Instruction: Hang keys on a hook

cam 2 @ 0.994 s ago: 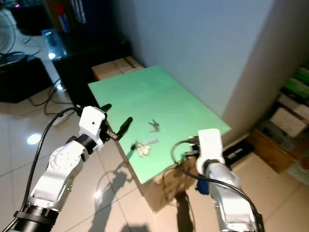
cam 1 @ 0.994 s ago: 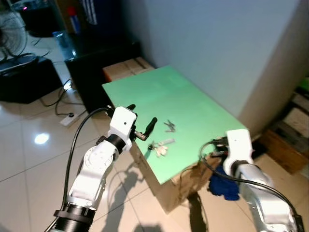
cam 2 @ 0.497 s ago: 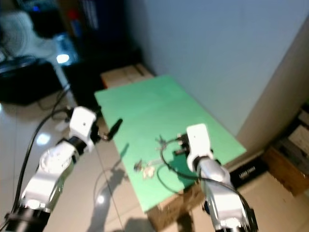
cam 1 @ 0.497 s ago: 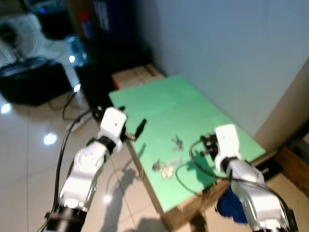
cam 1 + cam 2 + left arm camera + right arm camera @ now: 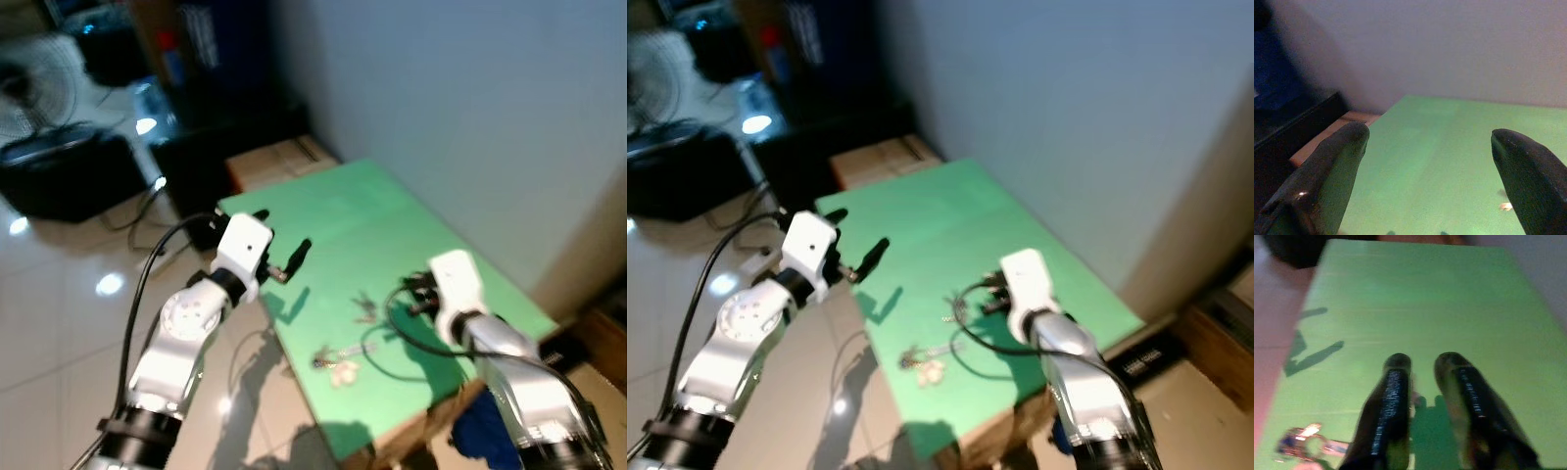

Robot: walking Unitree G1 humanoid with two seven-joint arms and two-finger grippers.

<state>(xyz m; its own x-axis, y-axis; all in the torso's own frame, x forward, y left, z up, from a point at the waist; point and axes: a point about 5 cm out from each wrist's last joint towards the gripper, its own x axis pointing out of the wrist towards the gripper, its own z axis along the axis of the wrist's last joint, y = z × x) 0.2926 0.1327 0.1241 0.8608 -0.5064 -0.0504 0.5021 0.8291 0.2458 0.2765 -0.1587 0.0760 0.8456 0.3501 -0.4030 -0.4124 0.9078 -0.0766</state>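
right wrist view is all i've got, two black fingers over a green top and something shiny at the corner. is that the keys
Observer: Yes. The head views show a bunch of silver keys with a pale tag lying near the front edge of the green tabletop.
Operator: anything else on there
Observer: A second, smaller dark key cluster lies apart from the first, further in, just left of the right gripper.
Operator: where's the left arm
Observer: The left gripper hovers over the table's left edge, fingers wide apart and holding nothing.
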